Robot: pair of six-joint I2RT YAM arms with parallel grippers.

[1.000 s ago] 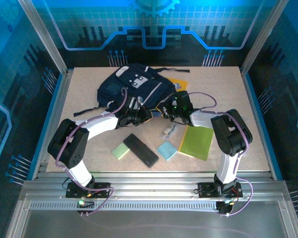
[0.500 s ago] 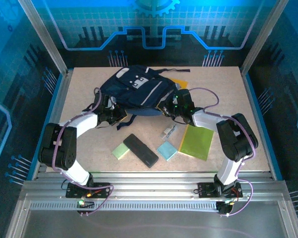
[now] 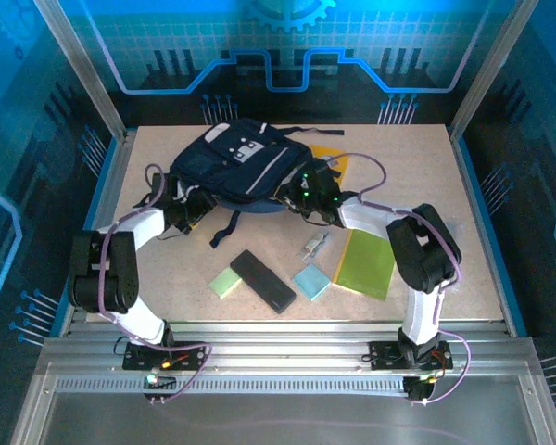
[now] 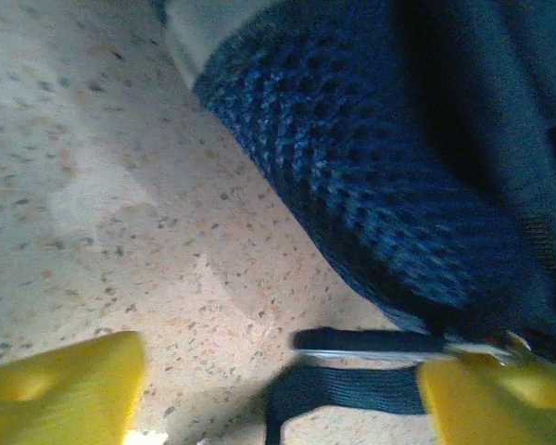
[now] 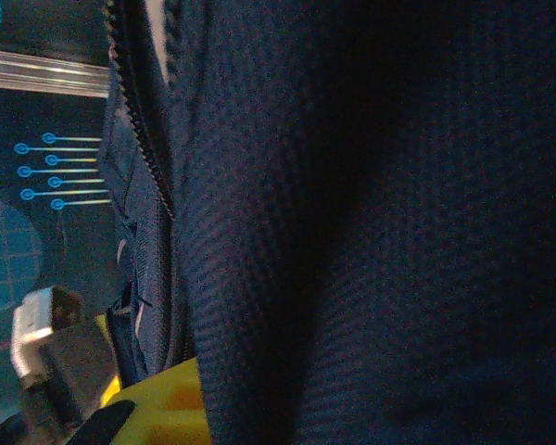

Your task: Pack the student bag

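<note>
From above, the student bag [image 3: 241, 162] lies at the far middle of the desk [image 3: 426, 176], its pale-patched top toward the back and a black strap [image 3: 227, 227] trailing from its near edge. The left arm [image 3: 134, 227] reaches to the bag's near-left corner, and the right arm [image 3: 375, 218] reaches to its near-right edge, so the left jaws and the right jaws sit against opposite sides of the bag; at this size their gap cannot be read. Nearer the arms lie a black case [image 3: 262, 280], a pale green block [image 3: 225, 281], a light blue block [image 3: 311, 281], a yellow-green folder [image 3: 366, 264] and a small clear item [image 3: 315, 246], all apart from the bag. In the left wrist view, the left jaws stand wide open, one yellow finger [image 4: 56, 389] at the lower left and the other at the lower right, gripping nothing; the strap lies flat on the speckled desk between them, and the bag's blue mesh rises just beyond. In the right wrist view, dark bag fabric with a zipper line [image 5: 144, 139] presses close to the lens, and a single yellow finger [image 5: 162, 403] shows beside it, so whether the right jaws are closed on the fabric cannot be told.
</note>
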